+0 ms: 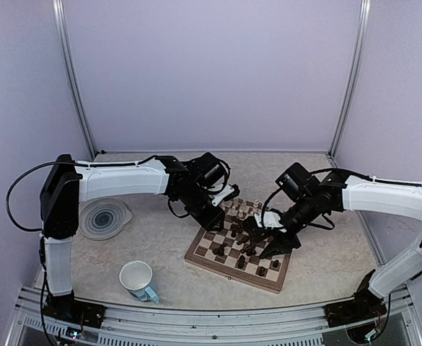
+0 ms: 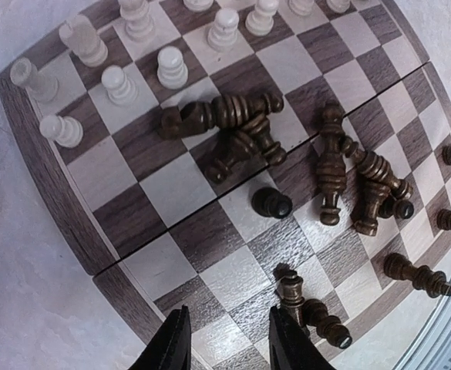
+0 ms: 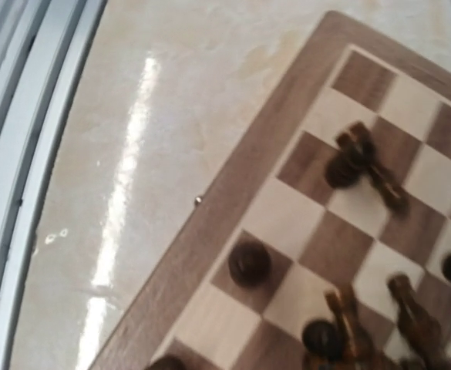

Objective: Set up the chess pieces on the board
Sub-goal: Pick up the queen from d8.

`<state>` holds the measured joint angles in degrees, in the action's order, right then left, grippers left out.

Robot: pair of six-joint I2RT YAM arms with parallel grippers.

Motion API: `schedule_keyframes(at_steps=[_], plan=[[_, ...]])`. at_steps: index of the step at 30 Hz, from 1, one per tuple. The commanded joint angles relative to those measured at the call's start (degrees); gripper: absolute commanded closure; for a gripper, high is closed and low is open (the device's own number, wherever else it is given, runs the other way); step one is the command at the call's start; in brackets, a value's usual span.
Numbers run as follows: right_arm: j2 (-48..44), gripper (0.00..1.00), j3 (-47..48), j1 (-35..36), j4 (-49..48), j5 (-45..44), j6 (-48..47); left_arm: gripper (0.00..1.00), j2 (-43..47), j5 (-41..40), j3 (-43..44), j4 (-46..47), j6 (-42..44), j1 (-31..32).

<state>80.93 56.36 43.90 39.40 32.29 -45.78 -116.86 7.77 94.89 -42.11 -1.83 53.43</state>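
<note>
The board (image 1: 225, 272) lies tilted between the two arms. Cream chess pieces (image 2: 171, 68) stand in rows at its far side. Dark pieces (image 2: 233, 127) lie toppled in heaps across the middle, and several dark pieces stand upright. My left gripper (image 2: 229, 347) hovers open over the board's left corner with nothing between its fingers; a fallen dark piece (image 2: 291, 289) lies just by the right finger. My right gripper (image 1: 275, 241) hangs over the board's right side with its fingers spread. Its own blurred view shows dark pieces (image 3: 248, 264) on the board (image 3: 210, 231) but no fingers.
A round grey swirl-patterned plate (image 1: 104, 216) rests on the table left of the board. A white cup (image 1: 137, 280) lies near the front edge. The metal frame rail (image 1: 196, 317) runs along the near side, with white walls on the other three sides.
</note>
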Motion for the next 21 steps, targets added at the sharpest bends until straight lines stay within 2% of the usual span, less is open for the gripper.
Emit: schedule_keyframes(at_steps=[1,5,15,21], plan=[[3.67,0.50,3.20,4.21,-0.31,-3.83,-1.07,0.62,1.68,1.75,-4.67,-0.02,-2.98,-0.39],[7.31,0.51,5.07,6.06,-0.99,-5.16,-0.80,0.57,6.81,1.57,-10.81,2.81,-3.81,-0.35],[13.08,0.52,7.77,8.82,-0.41,-6.57,-1.43,0.55,12.36,0.65,-19.37,8.31,-5.66,-0.38],[16.59,0.66,10.55,9.18,0.79,-6.15,-0.86,0.55,14.11,1.46,-22.77,11.56,-6.99,-0.27]])
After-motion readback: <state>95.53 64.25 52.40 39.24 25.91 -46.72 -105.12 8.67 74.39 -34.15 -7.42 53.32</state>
